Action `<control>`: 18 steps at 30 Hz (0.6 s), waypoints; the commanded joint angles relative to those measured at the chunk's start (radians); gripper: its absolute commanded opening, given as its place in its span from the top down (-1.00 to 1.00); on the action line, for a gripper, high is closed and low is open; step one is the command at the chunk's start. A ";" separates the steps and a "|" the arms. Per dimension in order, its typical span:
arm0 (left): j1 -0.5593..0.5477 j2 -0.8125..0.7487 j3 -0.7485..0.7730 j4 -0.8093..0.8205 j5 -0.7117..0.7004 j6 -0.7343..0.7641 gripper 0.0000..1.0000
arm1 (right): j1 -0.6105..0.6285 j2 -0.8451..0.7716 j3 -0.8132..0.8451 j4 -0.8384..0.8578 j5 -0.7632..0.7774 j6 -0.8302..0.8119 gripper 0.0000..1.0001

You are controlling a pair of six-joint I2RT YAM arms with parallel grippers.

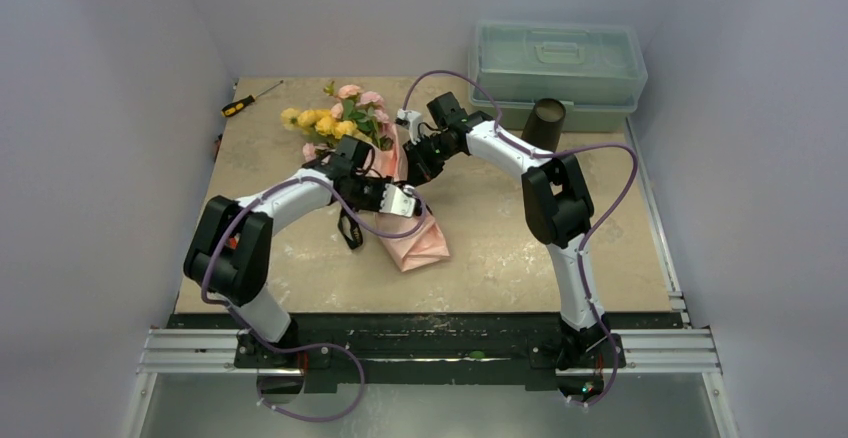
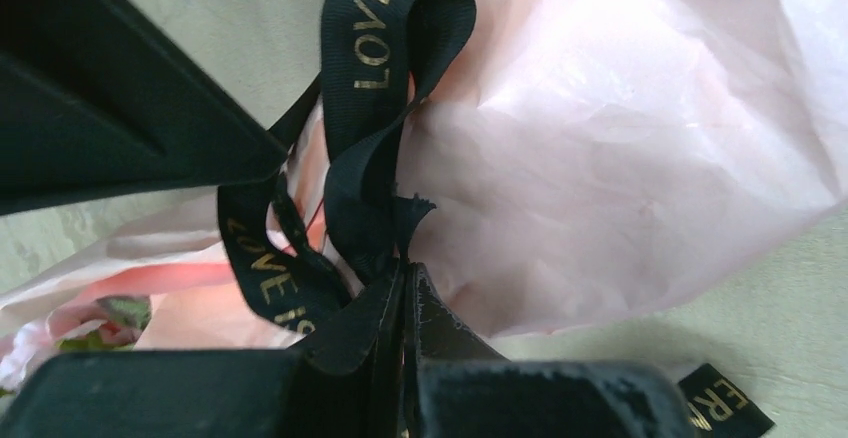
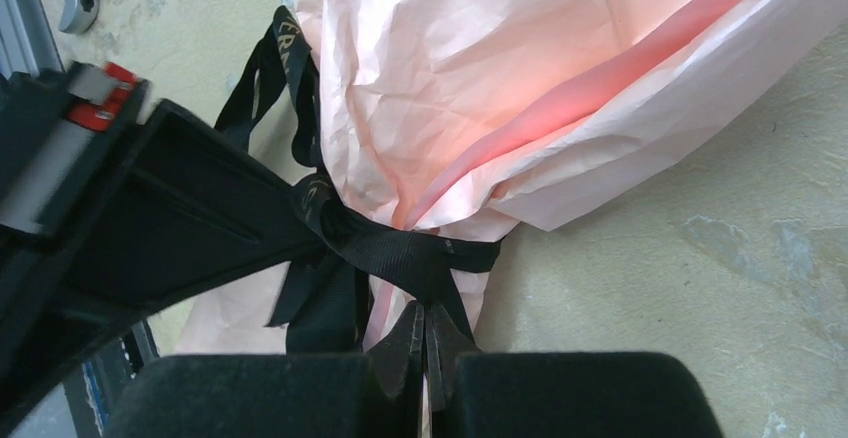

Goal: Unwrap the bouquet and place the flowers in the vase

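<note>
Centre frame, the bouquet of yellow and peach-pink flowers in pale pink paper [image 1: 420,243] lies on the beige table [image 1: 500,248], stems hidden inside the wrap. Left gripper [image 2: 405,293] and right gripper [image 3: 425,333] each pinch its gold-lettered black ribbon [image 2: 375,68], the lettering cut off by folds. The dark cylindrical vase [image 1: 545,123] stands upper right.

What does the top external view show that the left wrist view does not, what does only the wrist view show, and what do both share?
Only the top view: the vase, the box behind it, and the screwdriver. Only the left wrist view: gold LOVE lettering on the ribbon, and the left gripper shut on that ribbon. Both: the paper, the ribbon, the table, and the flowers, just a glimpse in the wrist view.
</note>
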 commanded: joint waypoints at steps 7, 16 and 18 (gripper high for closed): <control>0.074 -0.260 0.002 -0.046 0.040 -0.308 1.00 | -0.001 -0.015 0.052 0.041 0.098 0.013 1.00; 0.168 -0.387 0.016 -0.017 0.044 -0.526 1.00 | 0.000 0.008 0.027 0.046 0.184 -0.003 1.00; 0.189 -0.399 0.015 0.009 0.035 -0.580 1.00 | 0.001 0.013 0.027 0.043 0.189 -0.005 1.00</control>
